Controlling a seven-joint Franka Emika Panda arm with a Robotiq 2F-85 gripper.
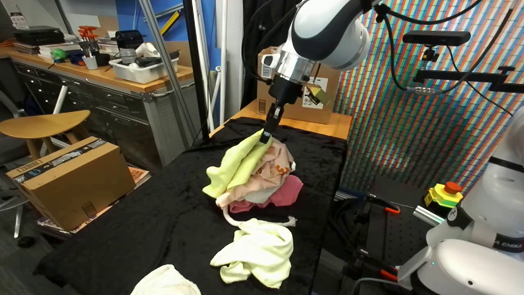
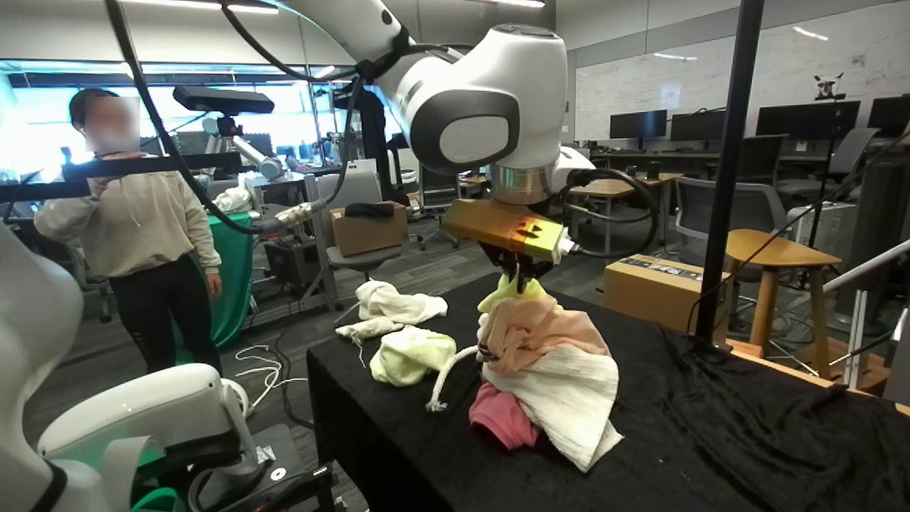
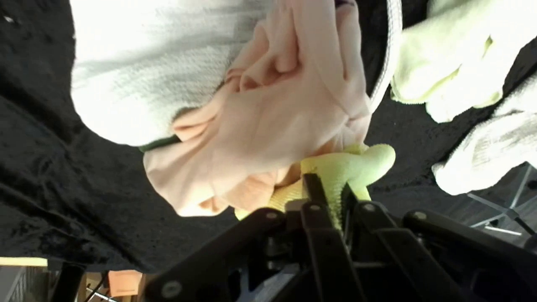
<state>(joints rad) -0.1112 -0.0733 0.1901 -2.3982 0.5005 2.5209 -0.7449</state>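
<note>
While the hand [image 3: 329, 183], nearly closed, pinches the yellow cloth [image 1: 235, 159], which lies against the peach cloth [image 1: 266, 176] on the bench [image 1: 168, 233], lifting or laying it seems the step; next likely calls for not dragging its neighbour.

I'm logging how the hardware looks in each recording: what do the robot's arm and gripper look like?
The arm is white and rounded, with a black-and-grey joint cover and a silver metal collar. A black band on it reads EMIKA. The gripper is black with slim, linked jaws; a gold-coloured casing sits above it, and a black cable loops from the casing.
</note>
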